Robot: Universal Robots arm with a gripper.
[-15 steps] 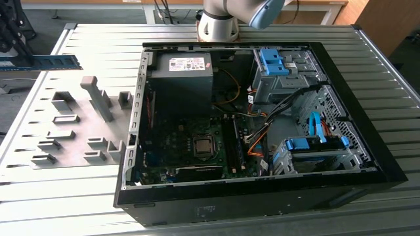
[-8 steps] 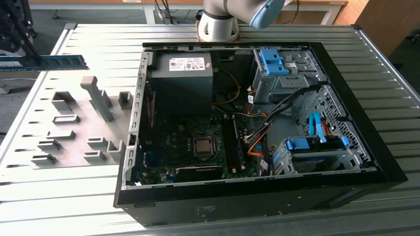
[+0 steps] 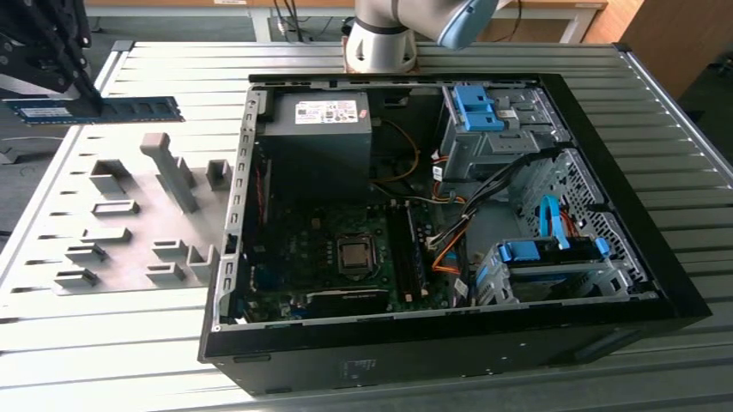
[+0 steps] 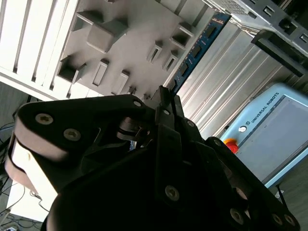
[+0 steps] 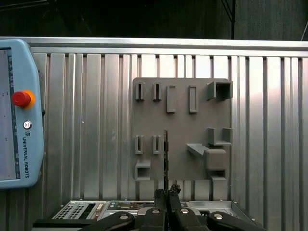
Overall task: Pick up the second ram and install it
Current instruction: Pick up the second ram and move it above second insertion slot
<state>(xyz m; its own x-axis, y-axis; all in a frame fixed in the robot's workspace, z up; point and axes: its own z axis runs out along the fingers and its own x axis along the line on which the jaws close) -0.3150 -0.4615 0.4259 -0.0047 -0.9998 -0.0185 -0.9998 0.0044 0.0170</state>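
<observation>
Blue and flat, the second ram (image 3: 132, 109) is up in the air, and the claw (image 3: 89, 96) is pinched tight on it. The claw comes down from above and grips the stick partway along its top edge, so the stick pokes out on both sides. In the exterior view the stick lies level, with its long side running from that view's left to its right. In the first wrist view you look at it edge-on, so it is just a thin dark line coming out of the closed claw.

The stick hangs over the ribbed metal desk (image 3: 172, 60), above the grey holder plate (image 3: 63, 219) with its little blocks and pockets.

The open computer case (image 3: 458, 356) sits on the exterior view's right of the stick, near it but not touching. Inside the case lies the green board (image 3: 309, 257). The long black slots (image 3: 403, 249) on it run from far to near, so the stick, as it is held now, lies crosswise to them. The slots are well apart from the claw, down low in the case.

The case also holds a dark power box (image 3: 321, 137), metal cages with blue tabs (image 3: 481, 107) and some loose wires (image 3: 447, 245). I cannot tell if a stick already sits in a slot.
</observation>
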